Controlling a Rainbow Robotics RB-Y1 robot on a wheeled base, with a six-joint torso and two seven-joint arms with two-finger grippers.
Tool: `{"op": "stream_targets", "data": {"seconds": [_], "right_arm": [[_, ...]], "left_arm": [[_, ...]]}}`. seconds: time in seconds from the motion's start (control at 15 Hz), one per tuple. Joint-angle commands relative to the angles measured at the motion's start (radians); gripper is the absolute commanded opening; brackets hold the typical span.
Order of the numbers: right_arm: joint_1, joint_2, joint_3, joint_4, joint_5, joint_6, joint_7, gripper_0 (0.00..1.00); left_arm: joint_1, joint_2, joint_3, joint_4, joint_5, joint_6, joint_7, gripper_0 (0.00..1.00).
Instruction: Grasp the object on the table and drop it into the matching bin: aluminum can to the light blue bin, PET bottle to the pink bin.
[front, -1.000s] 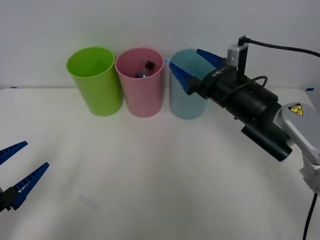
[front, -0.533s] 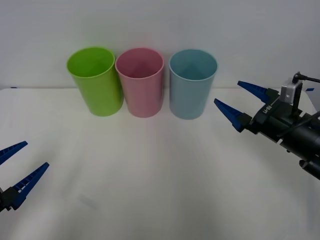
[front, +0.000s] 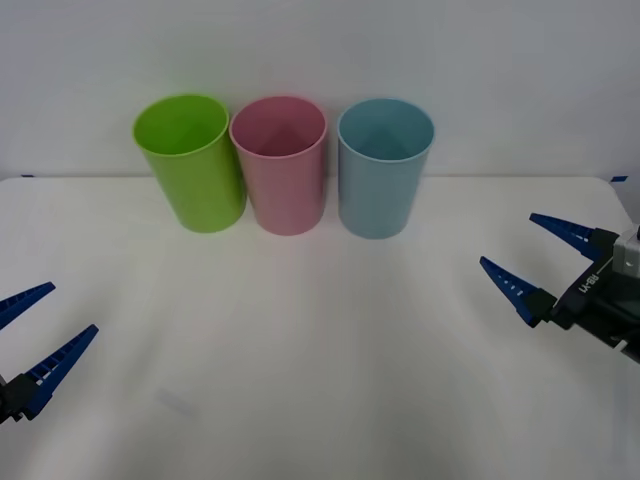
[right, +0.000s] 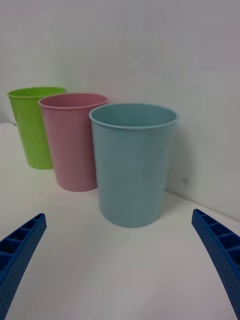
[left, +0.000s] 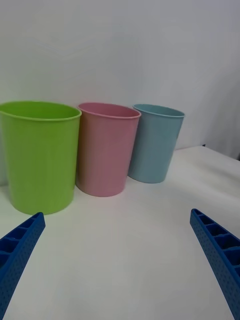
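Observation:
The pink bin (front: 280, 180) stands in the middle of a row at the back of the white table (front: 300, 350), and the light blue bin (front: 383, 180) is just to its right. The PET bottle is hidden from every view. My right gripper (front: 507, 240) hovers open and empty high over the table's right side, well in front of and to the right of the light blue bin (right: 132, 170). My left gripper (front: 73, 308) is parked open at the near left. The pink bin (left: 106, 150) also appears in the left wrist view.
A lime green tub (front: 195, 170) stands left of the pink bin, touching it. A pale wall rises right behind the three tubs. The table's right edge lies close to my right arm.
My right arm has drawn back from above the bins, down and to the right. The bottle seen in the pink bin's mouth a second ago no longer shows. The left arm is still.

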Motion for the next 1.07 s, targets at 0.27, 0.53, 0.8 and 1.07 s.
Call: {"op": "stream_targets", "data": {"seconds": [0.27, 0.53, 0.8, 1.07], "right_arm": [[0.116, 0.000, -0.061, 0.000, -0.025, -0.112, 0.066, 1.00], [0.174, 0.000, -0.089, 0.000, -0.030, -0.224, 0.066, 1.00], [0.212, 0.000, -0.091, 0.000, -0.033, -0.256, 0.068, 1.00], [0.242, 0.009, -0.089, -0.001, -0.028, -0.273, 0.069, 1.00]], "left_arm": [[0.000, 0.000, 0.000, 0.000, 0.000, 0.000, 0.000, 1.00], [0.000, 0.000, 0.000, 0.000, 0.000, 0.000, 0.000, 1.00], [0.000, 0.000, 0.000, 0.000, 0.000, 0.000, 0.000, 1.00], [0.000, 0.000, 0.000, 0.000, 0.000, 0.000, 0.000, 1.00]]}}
